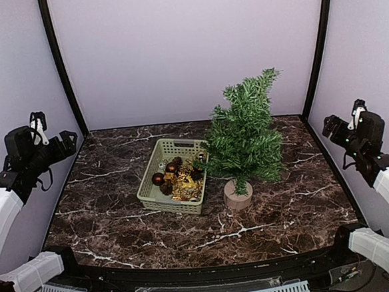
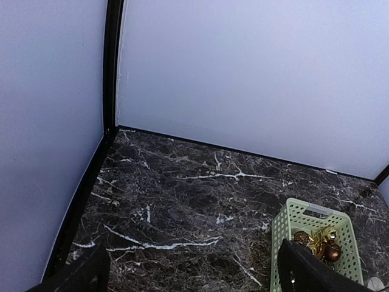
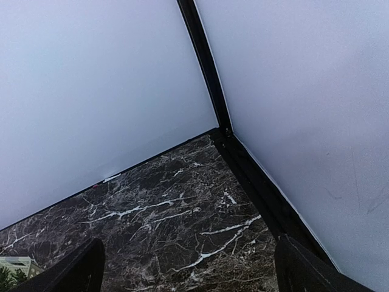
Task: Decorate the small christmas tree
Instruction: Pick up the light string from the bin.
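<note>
The small christmas tree stands upright on its round tan base, right of the table's middle. Just left of it, a pale green basket holds dark red and gold ornaments; its right rim lies under the tree's lower branches. My left gripper hangs raised at the far left wall, open and holding nothing. In the left wrist view its fingers stand wide apart over bare marble, with the basket at lower right. My right gripper is raised at the far right, also open and without anything in it.
Dark marble table enclosed by pale walls with black corner posts. In the right wrist view, a few tree needles show at the lower left edge. Both arm bases sit at the near edge.
</note>
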